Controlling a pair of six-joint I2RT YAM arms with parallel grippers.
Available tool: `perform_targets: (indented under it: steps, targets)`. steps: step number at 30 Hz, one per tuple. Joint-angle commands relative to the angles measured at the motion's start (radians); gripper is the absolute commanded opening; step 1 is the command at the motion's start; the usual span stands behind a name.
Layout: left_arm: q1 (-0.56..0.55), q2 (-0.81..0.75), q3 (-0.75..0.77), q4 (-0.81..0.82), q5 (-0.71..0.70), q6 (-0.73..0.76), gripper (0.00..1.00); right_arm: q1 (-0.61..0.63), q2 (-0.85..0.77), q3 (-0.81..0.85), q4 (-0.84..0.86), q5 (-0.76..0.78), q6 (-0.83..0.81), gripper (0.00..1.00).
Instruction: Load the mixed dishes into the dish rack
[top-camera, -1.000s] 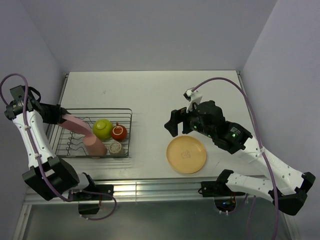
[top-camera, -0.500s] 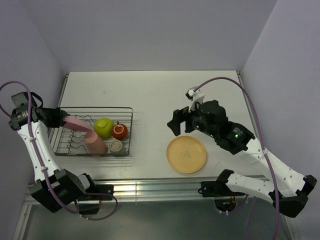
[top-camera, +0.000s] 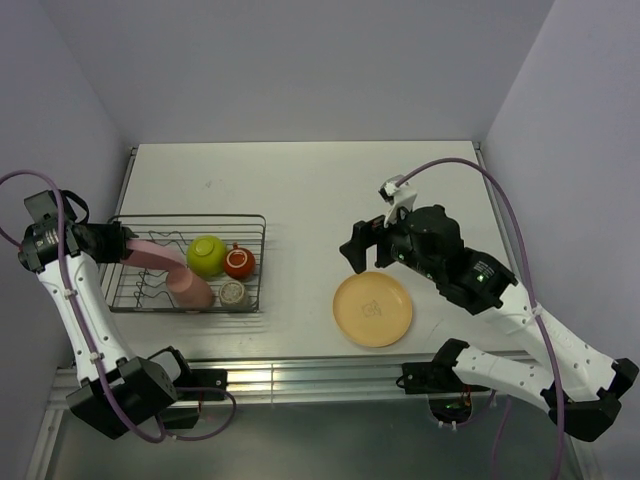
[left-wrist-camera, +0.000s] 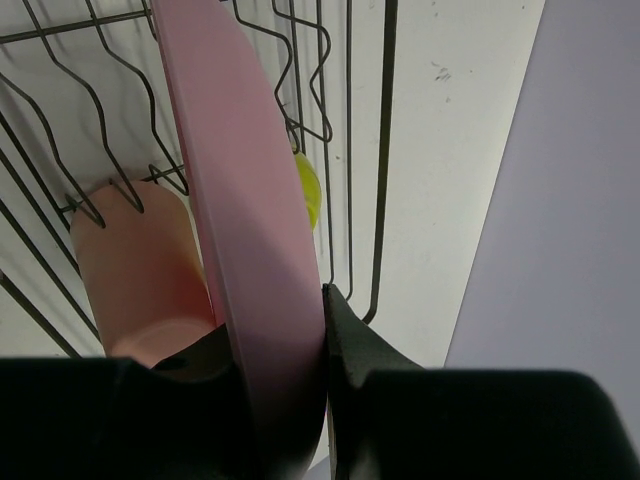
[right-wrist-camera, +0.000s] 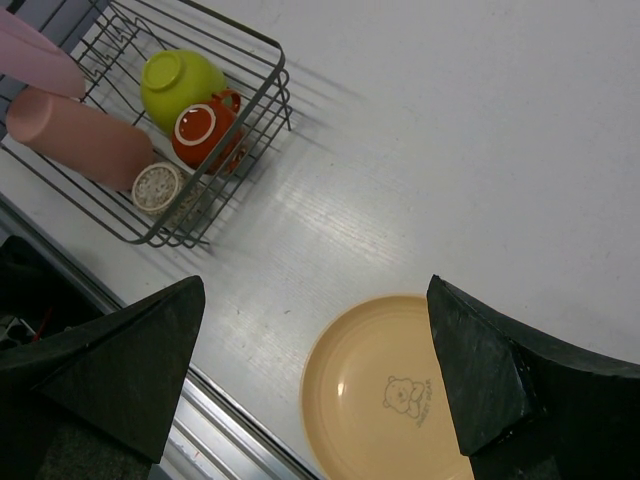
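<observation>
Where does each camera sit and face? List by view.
Top external: above, behind the bases, looking down on the table; left arm and right arm show.
Left wrist: looks along shut jaws gripping the pink plate, dish rack beyond.
Right wrist: looks down between open jaws at the yellow-orange plate.
Top and right wrist share rack and yellow-orange plate.

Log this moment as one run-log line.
left gripper: shut on pink plate at dish rack | right gripper: open, empty, near yellow-orange plate | racked: lime-green bowl, red-orange mug, salmon-pink cup, beige-grey cup
</observation>
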Motion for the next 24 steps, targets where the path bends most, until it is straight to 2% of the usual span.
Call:
perform_targets:
  steps: [1,10,17,19,20,22,23,24]
  targets:
    - [0.001,-0.033,-0.004,-0.042,-0.03,0.002,0.0,-0.009,-0.027,-0.015,0.01,0.012,-0.004,1.0]
    - [0.001,-0.033,-0.096,-0.013,-0.061,0.022,0.0,-0.011,-0.038,-0.02,-0.004,0.017,0.016,1.0]
    - [0.001,0.008,-0.101,0.002,-0.084,0.045,0.01,-0.017,0.022,-0.015,-0.057,-0.031,0.118,1.0]
    - [0.001,0.014,-0.101,-0.01,-0.078,0.049,0.1,-0.029,0.065,0.0,-0.108,-0.02,0.169,1.0]
    - [0.001,0.014,-0.102,-0.013,-0.075,0.052,0.28,-0.04,0.079,0.005,-0.128,-0.024,0.221,1.0]
    - [0.001,0.013,-0.116,-0.016,-0.06,0.055,0.49,-0.075,0.105,0.002,-0.183,-0.096,0.261,1.0]
    - [0.001,0.013,-0.119,-0.019,-0.055,0.052,0.62,-0.121,0.128,-0.003,-0.2,-0.119,0.301,1.0]
    - [0.001,0.011,-0.122,-0.02,-0.052,0.052,0.68,-0.147,0.136,-0.012,-0.225,-0.138,0.315,1.0]
